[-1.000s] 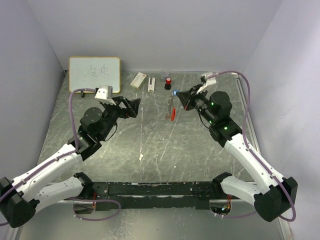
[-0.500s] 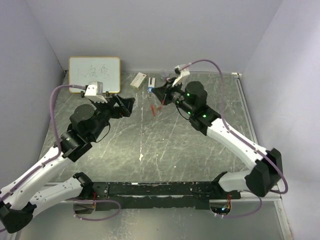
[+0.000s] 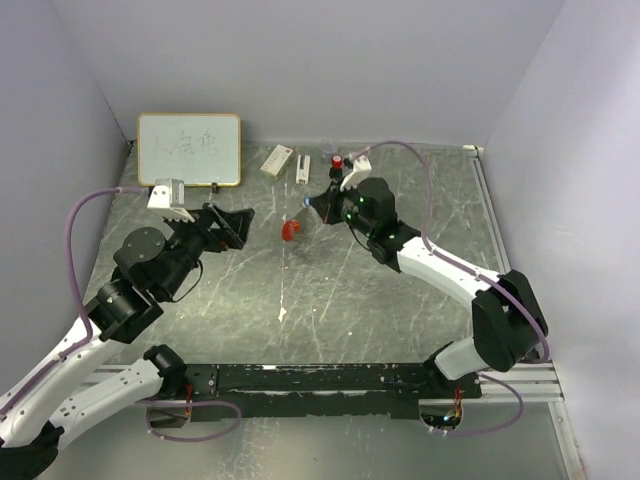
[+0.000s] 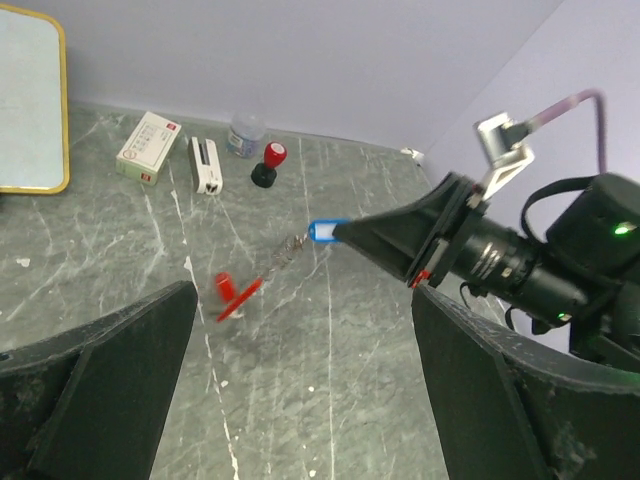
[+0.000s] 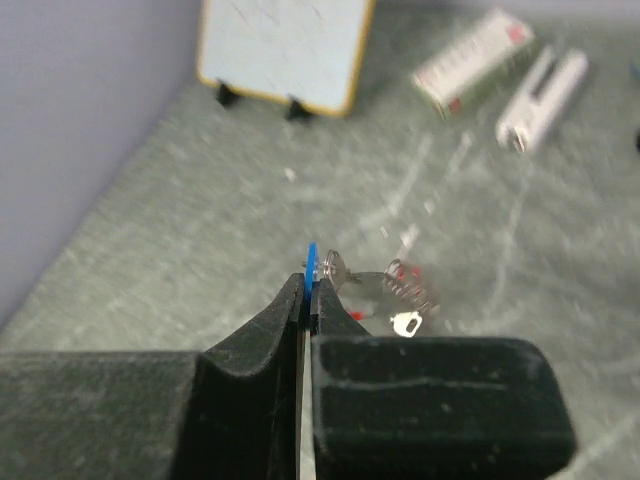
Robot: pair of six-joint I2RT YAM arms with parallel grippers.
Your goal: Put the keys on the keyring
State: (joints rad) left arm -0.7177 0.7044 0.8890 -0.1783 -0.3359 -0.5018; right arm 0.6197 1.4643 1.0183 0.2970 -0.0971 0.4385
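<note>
My right gripper (image 3: 309, 203) is shut on the blue head of a key (image 4: 325, 230), held above the table's far middle. In the right wrist view the blue key (image 5: 312, 260) stands edge-on between the fingertips. From it dangles the keyring, a thin metal ring (image 4: 285, 258) with blurred red pieces (image 4: 236, 295) swinging below. The red pieces (image 3: 290, 230) hang clear of the table; I cannot tell the red key from the red strap. My left gripper (image 3: 232, 225) is open and holds nothing, left of the hanging bunch, its fingers (image 4: 110, 370) wide apart.
A whiteboard (image 3: 189, 148) leans on the back wall at the left. A white box (image 3: 277, 160), a white clip-like piece (image 3: 302, 168), a small clear bottle (image 4: 244, 135) and a red-and-black bottle (image 4: 268, 163) stand along the back.
My right arm has swung left with the blue key, the ring and red pieces trailing beneath. The left arm has drawn back to the left, still open.
</note>
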